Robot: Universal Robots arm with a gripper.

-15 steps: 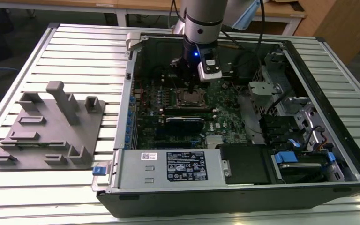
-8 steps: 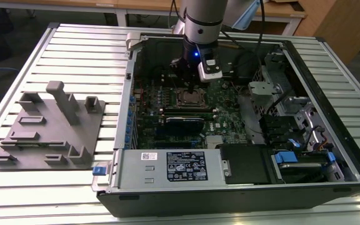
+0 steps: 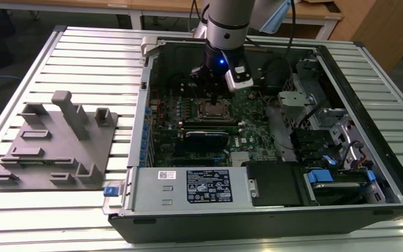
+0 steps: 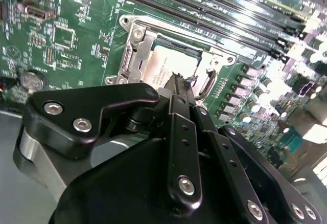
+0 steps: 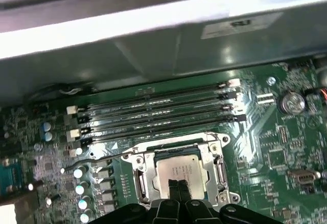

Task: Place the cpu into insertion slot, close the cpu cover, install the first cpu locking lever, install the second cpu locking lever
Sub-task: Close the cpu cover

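Gripper (image 5: pixel 174 189), fingertips pinched together on nothing, I hold just over the cpu (image 5: pixel 179 169), seated beneath them in the insertion slot (image 5: pixel 171 154), cpu cover (image 5: pixel 139 177) apparently lowered around it, likely for latching.

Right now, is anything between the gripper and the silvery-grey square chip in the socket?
Nothing visible. The gripper hangs directly over the silvery-grey square cpu, seated in the insertion slot, framed by the thin metal cpu cover.
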